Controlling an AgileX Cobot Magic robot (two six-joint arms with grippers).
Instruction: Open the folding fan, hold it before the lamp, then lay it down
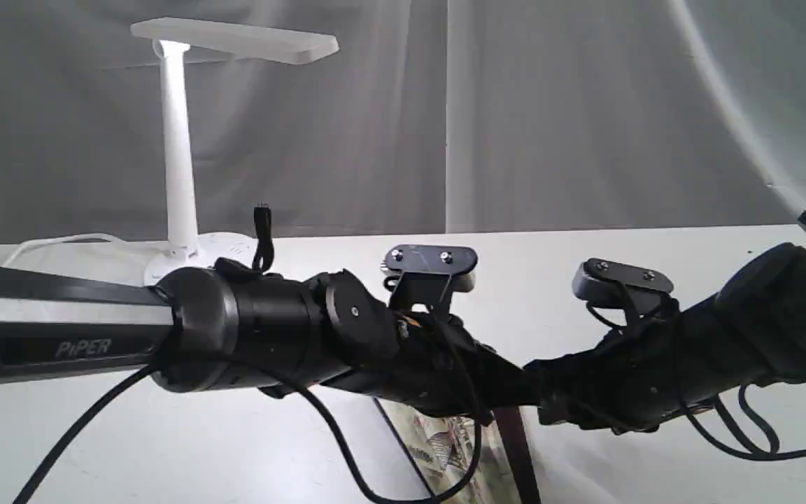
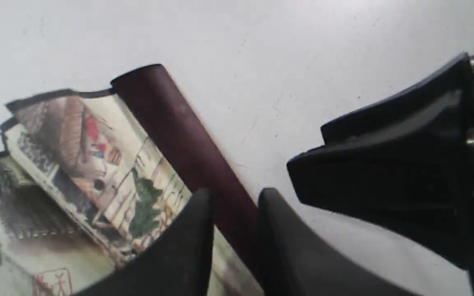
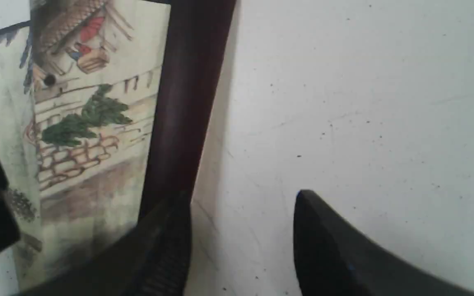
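Though only part-open, fan (image 2: 97, 164): lies flat on table (image 1: 347, 252), near middle; a few painted pleats fanned out left of dark outer rib (image 2: 171, 123); largely hidden in outside view.
Rib: right-hand edge of fan, straight, flat on table; likely chosen as handle for stiffness, unlike paper.
Left gripper (image 2: 237, 193): extends from left; fingers part shut in air above fan; not clamped on rib, probably about to pin that edge or to carry it.
Right gripper (image 3: 243, 195): extends from right, meeting left one over fan; jaws apart, bare table between, nothing held; one finger touching or just beside rib, other out over table to right; seemingly poised to take rib or steady it.
Lamp (image 1: 180, 140): far left, upright, flat head jutting right above table; well apart from fan, with cord (image 1: 60, 241) trailing off left.
Step in hand: opening, judged barely begun; holding before lamp and laying down not yet done.
Next move calls for: swinging one guard away from other in an arc, with opposite side pinned; gentle pull, against tearing paper or bunching pleats.
Risk: both grippers crowding same rib; could collide, or slip off thin wood.
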